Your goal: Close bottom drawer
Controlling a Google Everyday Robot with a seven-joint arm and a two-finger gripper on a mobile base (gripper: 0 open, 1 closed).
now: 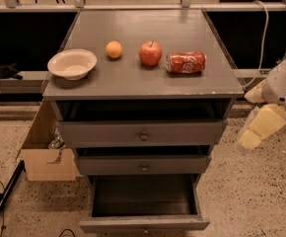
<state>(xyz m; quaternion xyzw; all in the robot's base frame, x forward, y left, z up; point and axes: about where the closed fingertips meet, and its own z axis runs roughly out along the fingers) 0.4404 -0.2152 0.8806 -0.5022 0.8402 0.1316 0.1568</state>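
The bottom drawer [144, 224] of the grey cabinet [143, 88] is pulled far out toward me. Its dark inside shows and looks empty. Its narrow front panel lies at the lower edge of the view, with the knob barely showing. The middle drawer [144, 165] and the top drawer [143, 133] each stand slightly out, each with a small round knob. My gripper [259, 125], white with pale yellow ends, hangs to the right of the cabinet at about top-drawer height, apart from all the drawers.
On the cabinet top stand a white bowl [72, 63], an orange [114, 49], a red apple [150, 53] and a red soda can [185, 62] lying on its side. An open cardboard box [44, 157] stands on the speckled floor at the left. A black pole [0, 204] lies at the lower left.
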